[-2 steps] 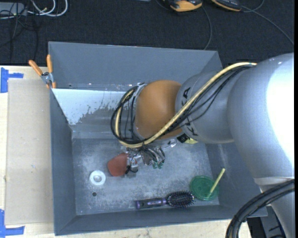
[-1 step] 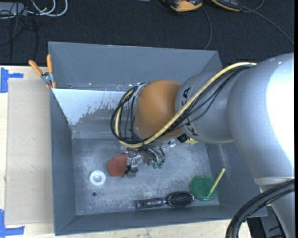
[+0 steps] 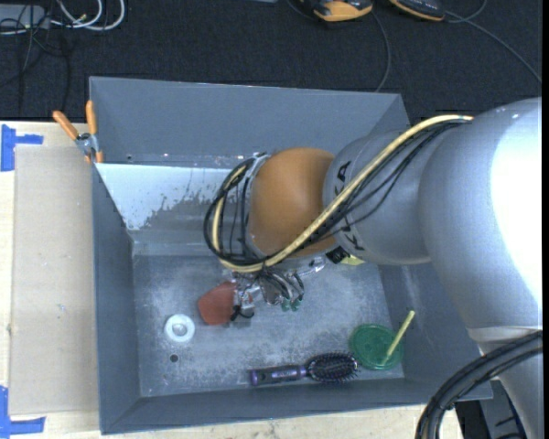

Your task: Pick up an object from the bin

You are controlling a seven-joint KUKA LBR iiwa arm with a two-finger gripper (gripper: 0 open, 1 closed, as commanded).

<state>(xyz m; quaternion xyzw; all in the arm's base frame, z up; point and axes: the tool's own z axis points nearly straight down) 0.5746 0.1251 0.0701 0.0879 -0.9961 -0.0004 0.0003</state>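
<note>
My gripper (image 3: 261, 294) is low over the middle of the bin floor, mostly hidden under the arm's orange dome. A reddish-brown rounded lump (image 3: 216, 306) lies right against its left side, touching or nearly touching it. A small white ring (image 3: 178, 327) rests on the floor a little further left and nearer the front.
A green round lid with a yellow straw (image 3: 379, 346) sits at the front right. A dark hairbrush with a purple handle (image 3: 304, 370) lies along the front wall. The arm and its cables cover the bin's right side.
</note>
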